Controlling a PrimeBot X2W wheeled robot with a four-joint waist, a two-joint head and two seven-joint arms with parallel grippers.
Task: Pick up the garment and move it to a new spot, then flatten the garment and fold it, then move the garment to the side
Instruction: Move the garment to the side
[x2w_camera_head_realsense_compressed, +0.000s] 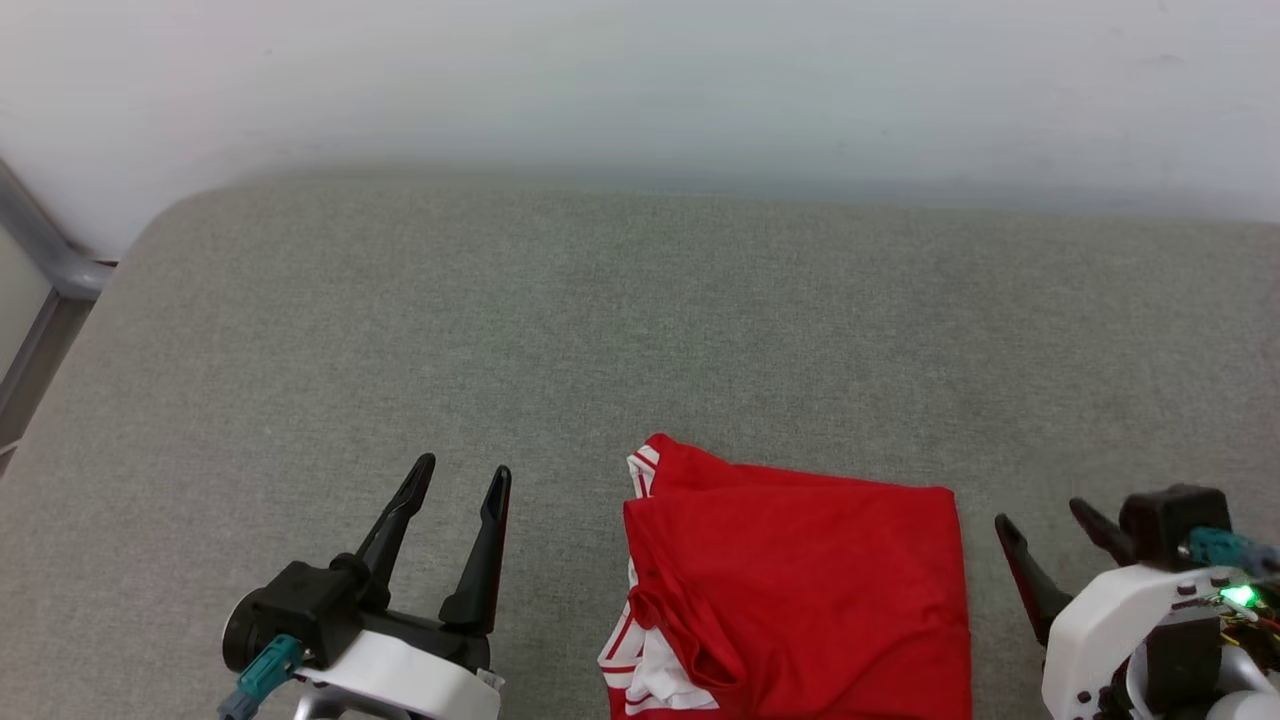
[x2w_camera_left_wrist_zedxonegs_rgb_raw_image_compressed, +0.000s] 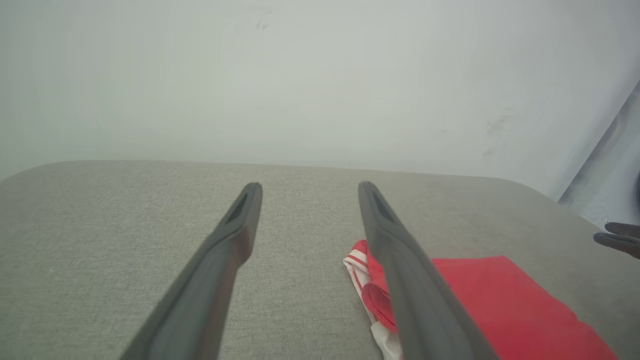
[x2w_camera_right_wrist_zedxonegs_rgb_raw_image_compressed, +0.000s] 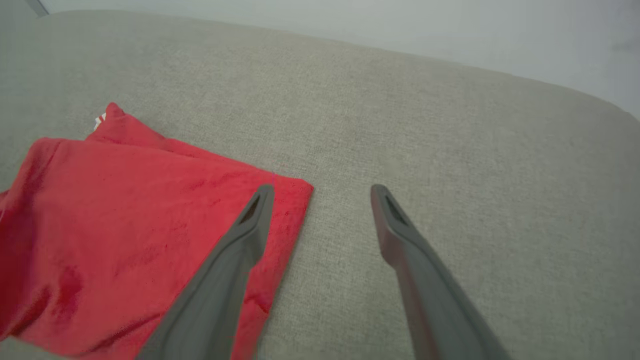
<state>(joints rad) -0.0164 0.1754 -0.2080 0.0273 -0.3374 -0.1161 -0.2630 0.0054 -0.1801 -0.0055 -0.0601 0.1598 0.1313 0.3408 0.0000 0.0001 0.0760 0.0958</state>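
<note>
The garment (x2w_camera_head_realsense_compressed: 800, 580) lies folded into a red rectangle at the bottom centre of the grey surface, with white and striped trim showing along its left edge. My left gripper (x2w_camera_head_realsense_compressed: 464, 478) stands open to its left, empty and apart from the cloth. In the left wrist view the garment (x2w_camera_left_wrist_zedxonegs_rgb_raw_image_compressed: 505, 300) shows partly behind the right finger of my left gripper (x2w_camera_left_wrist_zedxonegs_rgb_raw_image_compressed: 309, 189). My right gripper (x2w_camera_head_realsense_compressed: 1045, 520) stands open just right of the fold. From the right wrist, the garment (x2w_camera_right_wrist_zedxonegs_rgb_raw_image_compressed: 125, 225) sits left of my right gripper (x2w_camera_right_wrist_zedxonegs_rgb_raw_image_compressed: 322, 191), and the left finger overlaps its near corner.
The grey fabric surface (x2w_camera_head_realsense_compressed: 600, 320) stretches wide behind and to the left of the fold. A pale wall (x2w_camera_head_realsense_compressed: 640, 80) runs along its far edge. A grey metal frame (x2w_camera_head_realsense_compressed: 40, 260) stands at the far left.
</note>
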